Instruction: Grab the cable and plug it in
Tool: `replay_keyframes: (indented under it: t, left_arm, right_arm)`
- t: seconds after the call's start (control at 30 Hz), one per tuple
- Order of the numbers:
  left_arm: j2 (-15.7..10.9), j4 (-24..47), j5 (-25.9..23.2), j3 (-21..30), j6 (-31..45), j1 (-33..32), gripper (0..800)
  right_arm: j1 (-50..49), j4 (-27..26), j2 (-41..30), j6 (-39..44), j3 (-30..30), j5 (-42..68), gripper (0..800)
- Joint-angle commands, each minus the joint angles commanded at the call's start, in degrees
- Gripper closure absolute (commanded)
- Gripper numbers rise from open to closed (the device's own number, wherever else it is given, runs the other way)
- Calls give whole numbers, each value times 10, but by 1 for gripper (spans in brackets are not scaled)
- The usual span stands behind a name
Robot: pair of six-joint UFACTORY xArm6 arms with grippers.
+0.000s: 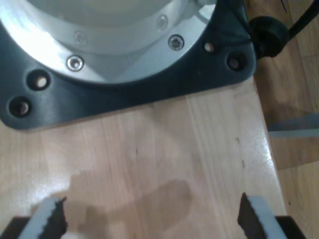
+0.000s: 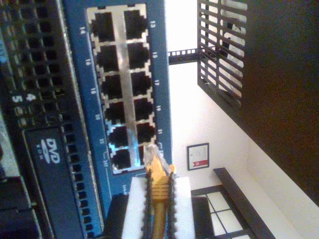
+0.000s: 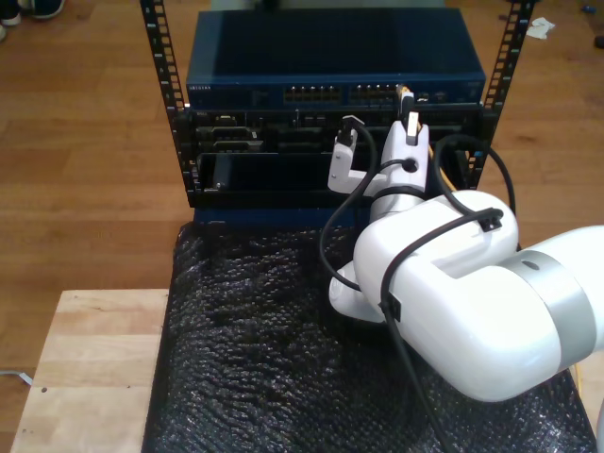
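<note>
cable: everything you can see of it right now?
The cable is thin and yellow-orange, ending in a small clear plastic plug. My second gripper is shut on it just behind the plug, its serrated pads on either side. The plug tip sits at a port in the end column of the blue switch; whether it is seated can't be told.

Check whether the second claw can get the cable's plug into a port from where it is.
Probably yes: my second claw holds the cable with its plug right at the switch ports, nothing between.
</note>
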Motion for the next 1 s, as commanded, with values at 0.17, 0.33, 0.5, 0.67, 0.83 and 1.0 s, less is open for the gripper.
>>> replay_keyframes:
  t: [0.17, 0.33, 0.5, 0.67, 0.83, 1.0]
  left_arm:
    - [0, 0, 0, 0, 0, 0, 0]
    - [0, 0, 0, 0, 0, 0, 0]
    - [0, 0, 0, 0, 0, 0, 0]
    - [0, 0, 0, 0, 0, 0, 0]
    - [0, 0, -1, 0, 0, 0, 0]
    - [0, 0, -1, 0, 0, 0, 0]
  right_arm:
    - [0, 0, 1, 0, 0, 0, 800]
    - [0, 0, 2, 0, 2, 0, 800]
    - [-1, 0, 10, 1, 4, -1, 800]
    - [-2, 0, 10, 0, 2, -1, 800]
    - [-2, 0, 9, 0, 1, -1, 800]
    - [-2, 0, 9, -1, 1, 0, 800]
